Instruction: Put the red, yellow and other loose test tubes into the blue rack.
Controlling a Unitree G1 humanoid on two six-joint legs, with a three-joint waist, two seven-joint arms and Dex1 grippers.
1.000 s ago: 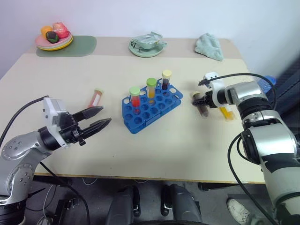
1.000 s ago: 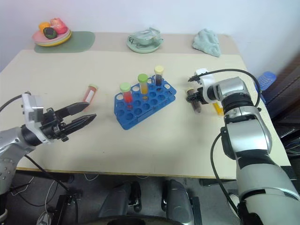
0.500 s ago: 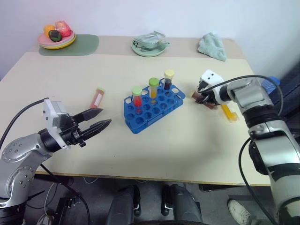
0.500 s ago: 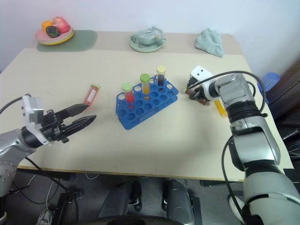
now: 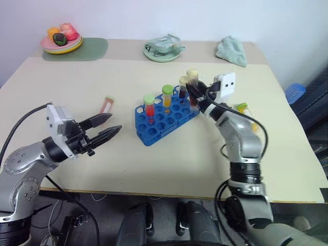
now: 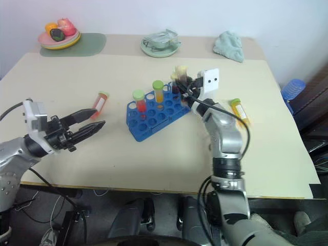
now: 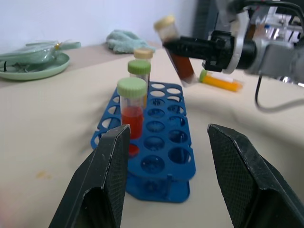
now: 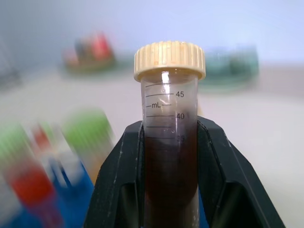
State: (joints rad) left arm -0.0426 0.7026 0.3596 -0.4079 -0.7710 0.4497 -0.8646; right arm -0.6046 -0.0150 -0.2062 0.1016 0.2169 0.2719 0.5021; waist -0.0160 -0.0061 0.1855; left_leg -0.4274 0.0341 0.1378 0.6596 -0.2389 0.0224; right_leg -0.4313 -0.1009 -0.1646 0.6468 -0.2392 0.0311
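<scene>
Table [image 5: 61, 97]: beige, bearing all items.
Rack [image 5: 166, 117]: blue, mid-table, three capped tubes standing in it.
Left gripper [image 5: 108, 128]: fingers spread, empty, well apart from the rack.
Right gripper [image 5: 197, 95]: pinching a brown tube [image 8: 170, 156], cream-capped, above the rack's far corner.
Red tube [image 5: 106, 105]: lying left of the rack.
Yellow tube [image 6: 239, 110]: lying to its right.

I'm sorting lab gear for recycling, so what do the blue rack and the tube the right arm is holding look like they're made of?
Blue rack: looks like moulded plastic, judging by its uniform glossy blue and evenly punched round holes. Brown-liquid test tube, held in the right gripper: clear wall with printed mL marks and a ribbed cream screw cap, probably plastic, though glass cannot be ruled out by look alone.
</scene>
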